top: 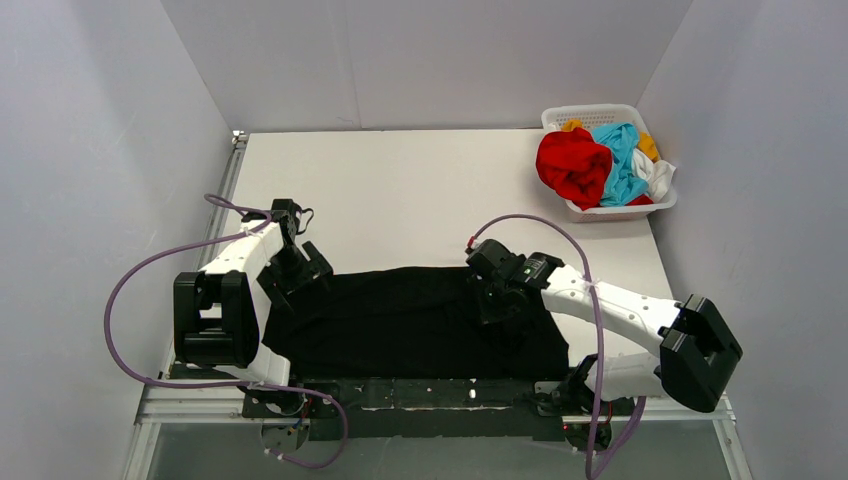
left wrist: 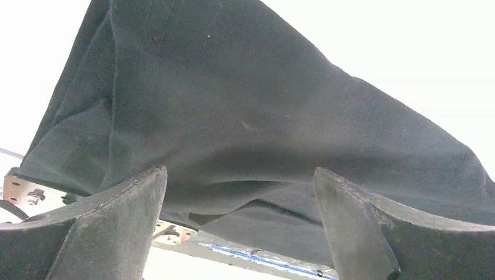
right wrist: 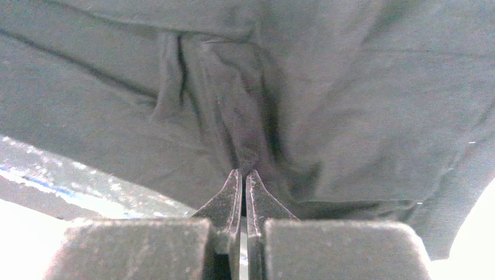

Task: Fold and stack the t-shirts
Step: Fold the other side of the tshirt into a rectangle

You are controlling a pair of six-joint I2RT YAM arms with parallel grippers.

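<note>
A large black t-shirt [top: 410, 325] lies spread along the near edge of the white table. My left gripper [top: 300, 268] is at its far left corner. In the left wrist view the left gripper [left wrist: 239, 172] has its jaws wide apart, with the black t-shirt [left wrist: 233, 105] rising just ahead of them. My right gripper [top: 497, 298] is on the shirt's far right part. In the right wrist view the right gripper [right wrist: 244, 172] is shut, with a bunched ridge of the black t-shirt [right wrist: 245, 128] pinched at its tips. A red t-shirt [top: 572, 165], a light blue one [top: 622, 160], a white one [top: 658, 178] and an orange-yellow one [top: 648, 146] are piled together.
The coloured shirts fill a white lattice basket [top: 590, 112] at the table's far right corner. Grey walls close in the table on three sides. Purple cables loop off both arms. A black strip with the arm bases runs along the near edge [top: 420, 395].
</note>
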